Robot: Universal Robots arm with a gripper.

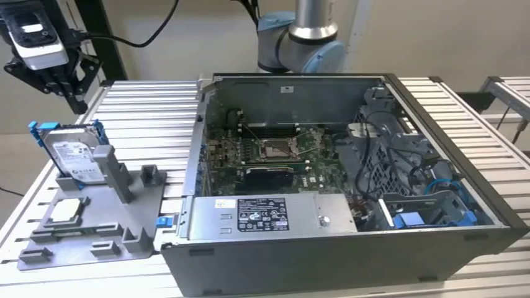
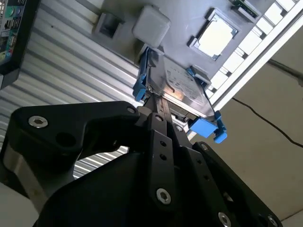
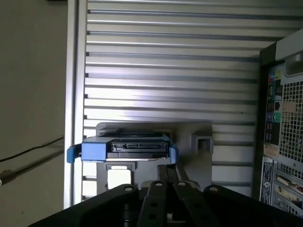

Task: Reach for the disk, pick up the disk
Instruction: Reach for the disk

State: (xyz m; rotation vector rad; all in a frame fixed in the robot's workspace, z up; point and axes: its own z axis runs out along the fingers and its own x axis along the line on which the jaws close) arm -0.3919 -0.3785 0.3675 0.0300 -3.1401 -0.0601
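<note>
One disk (image 1: 73,156) stands on edge in a slot of the grey fixture (image 1: 108,233) at the exterior view's left, with blue rails along its sides and its label facing out. We see the gripper (image 1: 73,96) above it, not touching it, its fingers pressed together and holding nothing. A square chip (image 1: 68,211) lies flat on the same fixture. The open computer case (image 1: 348,273) sits on the slatted table (image 1: 141,112) to the exterior view's right.
</note>
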